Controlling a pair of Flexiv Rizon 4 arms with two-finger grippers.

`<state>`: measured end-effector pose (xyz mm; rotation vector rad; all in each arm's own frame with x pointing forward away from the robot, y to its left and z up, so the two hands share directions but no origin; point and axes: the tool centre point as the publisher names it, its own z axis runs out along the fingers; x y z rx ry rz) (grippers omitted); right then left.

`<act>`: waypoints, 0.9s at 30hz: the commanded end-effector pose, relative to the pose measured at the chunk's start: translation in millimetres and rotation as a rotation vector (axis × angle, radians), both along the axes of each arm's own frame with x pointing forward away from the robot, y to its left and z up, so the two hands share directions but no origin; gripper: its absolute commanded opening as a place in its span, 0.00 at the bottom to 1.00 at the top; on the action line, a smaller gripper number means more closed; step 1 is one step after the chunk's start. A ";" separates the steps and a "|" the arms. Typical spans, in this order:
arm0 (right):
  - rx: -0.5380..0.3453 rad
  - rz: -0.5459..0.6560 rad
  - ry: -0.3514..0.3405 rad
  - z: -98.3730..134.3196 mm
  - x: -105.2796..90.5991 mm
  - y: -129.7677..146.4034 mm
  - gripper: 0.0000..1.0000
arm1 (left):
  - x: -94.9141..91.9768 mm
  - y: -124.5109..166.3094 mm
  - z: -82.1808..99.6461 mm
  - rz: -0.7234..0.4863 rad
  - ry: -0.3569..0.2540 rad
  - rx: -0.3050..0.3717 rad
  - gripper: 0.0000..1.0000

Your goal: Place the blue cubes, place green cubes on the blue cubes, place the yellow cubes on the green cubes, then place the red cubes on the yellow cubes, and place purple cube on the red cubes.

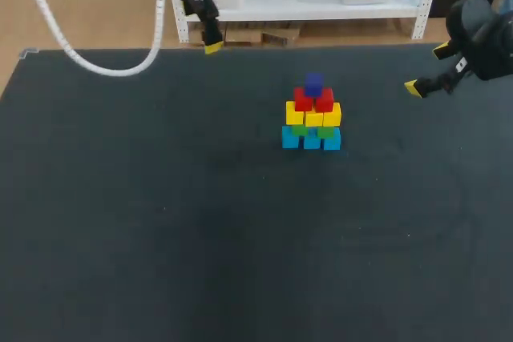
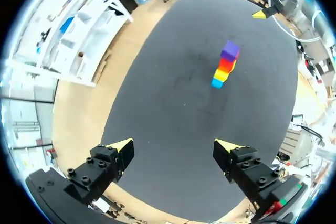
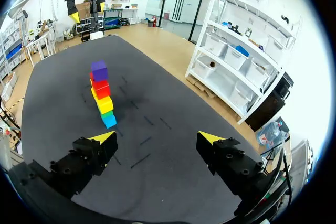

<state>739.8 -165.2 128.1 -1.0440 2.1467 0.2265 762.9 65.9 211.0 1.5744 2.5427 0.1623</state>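
Stack reads as finished: blue cubes [image 1: 311, 140] in a row on the table [image 1: 144, 230], green cubes [image 1: 300, 129] on them, yellow cubes [image 1: 313, 115] above, red cubes [image 1: 313, 102] above those, purple cube [image 1: 313, 83] on top. Left end effector [image 2: 175, 146] is spread wide with nothing between its fingers. The stack stands well ahead of it, with bare table between. Right end effector [image 3: 156, 138] is likewise spread and empty. The stack is ahead of it, more in line with one finger than with the gap, and well apart. Judgement: no cube is left to place, so the step in hand is standing clear and parking. To do it well, keep both end effectors back from the stack. Direct any withdrawal away from it, not across it, and never sweep over the top, where the purple cube sits on a narrow seat of reds. Start slowly, since a jolt to the table could tip the upper tiers. Purple looks fairly centred; no correction seems needed.
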 end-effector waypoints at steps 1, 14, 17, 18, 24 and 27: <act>0.002 0.002 0.001 0.0 0.3 -0.6 1.00 | -22.6 39.5 2.2 -0.032 -0.370 -0.321 1.00; 0.002 0.002 0.001 0.0 0.3 -0.6 1.00 | -40.8 103.2 -11.0 0.107 -0.454 -0.422 1.00; 0.002 0.002 0.001 0.0 0.3 -0.6 1.00 | -44.3 109.9 -15.9 0.124 -0.467 -0.443 1.00; 0.002 0.002 0.001 0.0 0.3 -0.6 1.00 | -45.5 111.3 -17.7 0.129 -0.474 -0.449 1.00; 0.002 0.002 0.001 0.0 0.3 -0.6 1.00 | -49.0 118.6 -31.1 0.159 -0.503 -0.480 1.00; 0.002 0.002 0.001 0.0 0.3 -0.6 1.00 | -49.6 120.3 -38.2 0.172 -0.502 -0.485 1.00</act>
